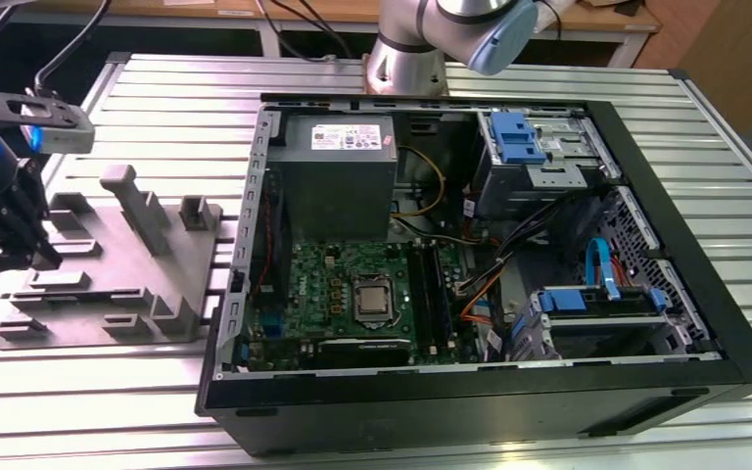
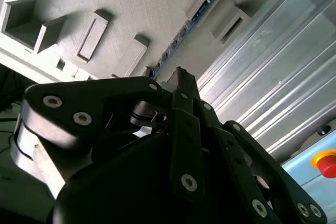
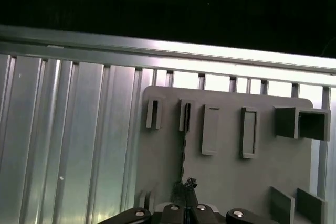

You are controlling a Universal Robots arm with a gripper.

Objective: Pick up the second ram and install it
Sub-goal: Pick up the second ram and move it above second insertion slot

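so the second ram (image 3: 184,148) sits on edge in a slot of the grey holder tray (image 1: 89,257) at the exterior view's left, gripper (image 3: 186,186) right at one end of it, honestly can't tell if it's pinching it or spread

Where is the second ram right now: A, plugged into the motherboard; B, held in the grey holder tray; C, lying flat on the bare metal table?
B: in the first wrist view the second ram is a thin dark strip seated in the grey holder tray, with the gripper right by it.
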